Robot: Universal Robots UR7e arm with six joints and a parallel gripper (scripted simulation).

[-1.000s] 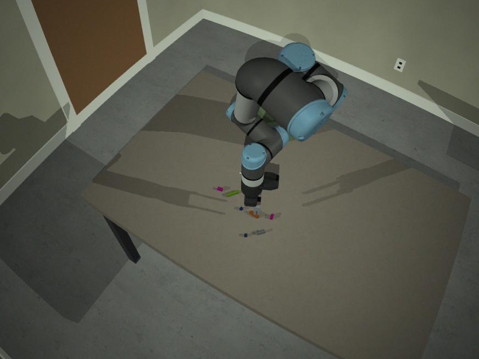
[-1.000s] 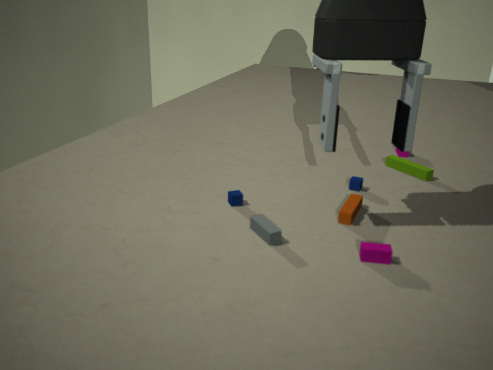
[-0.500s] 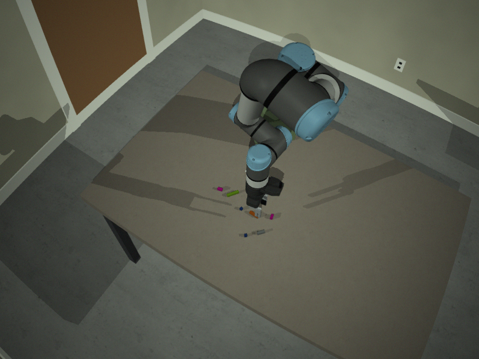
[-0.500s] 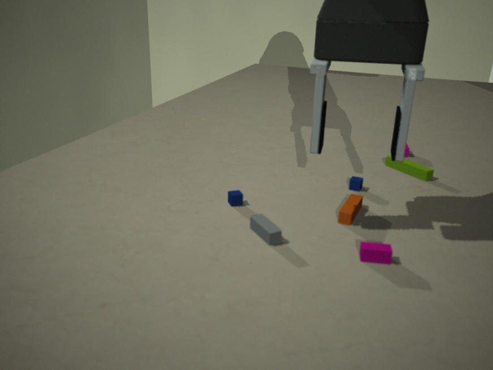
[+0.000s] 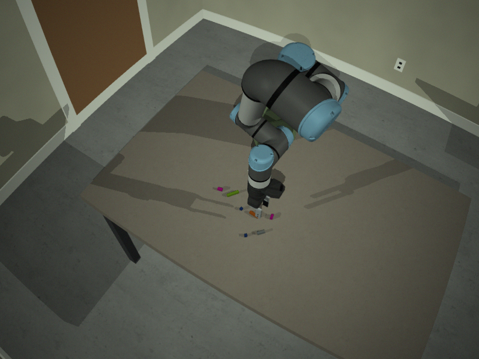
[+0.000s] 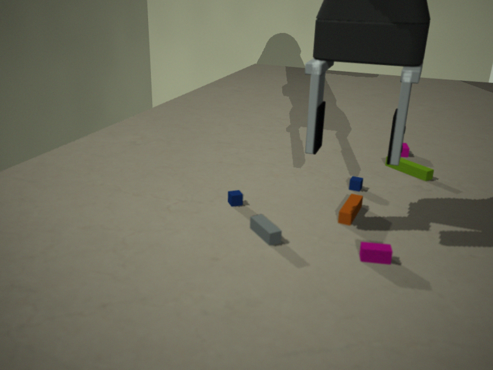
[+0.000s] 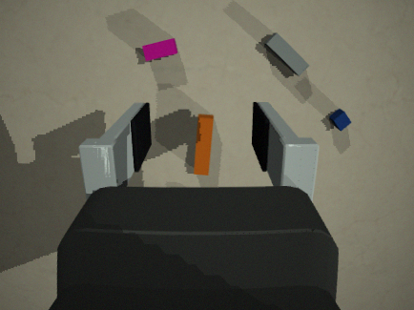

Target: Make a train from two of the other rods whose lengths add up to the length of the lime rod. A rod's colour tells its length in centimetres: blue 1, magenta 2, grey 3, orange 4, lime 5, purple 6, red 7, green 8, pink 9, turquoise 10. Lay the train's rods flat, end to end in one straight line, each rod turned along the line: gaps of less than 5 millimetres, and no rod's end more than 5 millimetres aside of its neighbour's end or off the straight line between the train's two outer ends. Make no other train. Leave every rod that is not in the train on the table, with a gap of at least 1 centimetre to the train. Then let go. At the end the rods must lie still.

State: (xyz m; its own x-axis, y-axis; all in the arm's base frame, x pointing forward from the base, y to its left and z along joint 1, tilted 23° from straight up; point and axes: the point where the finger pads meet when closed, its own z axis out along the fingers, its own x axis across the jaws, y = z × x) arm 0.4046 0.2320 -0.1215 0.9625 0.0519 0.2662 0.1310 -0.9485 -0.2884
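Note:
My gripper (image 5: pixel 262 208) (image 6: pixel 353 158) (image 7: pixel 201 123) is open and empty, above the orange rod (image 5: pixel 252 214) (image 6: pixel 350 209) (image 7: pixel 203 145). In the wrist view that rod lies between the fingers' outlines, nearly parallel to the pads. The lime rod (image 5: pixel 233 193) (image 6: pixel 416 170) lies apart, partly behind a finger in the exterior view. One blue rod (image 5: pixel 241 208) (image 6: pixel 355 184) lies near the orange rod's end. The grey rod (image 5: pixel 260 231) (image 6: pixel 265 229) (image 7: pixel 287 54) lies flat, with the other blue rod (image 5: pixel 245 235) (image 6: pixel 235 198) (image 7: pixel 341 120) off one end, a gap between them.
One magenta rod (image 5: pixel 271 216) (image 6: pixel 375 253) (image 7: pixel 160 50) lies beyond the orange rod's other end. The second magenta rod (image 5: pixel 219 189) (image 6: pixel 405 150) lies near the lime rod, partly hidden by a finger in the exterior view. All rods lie on the brown table (image 5: pixel 339 263).

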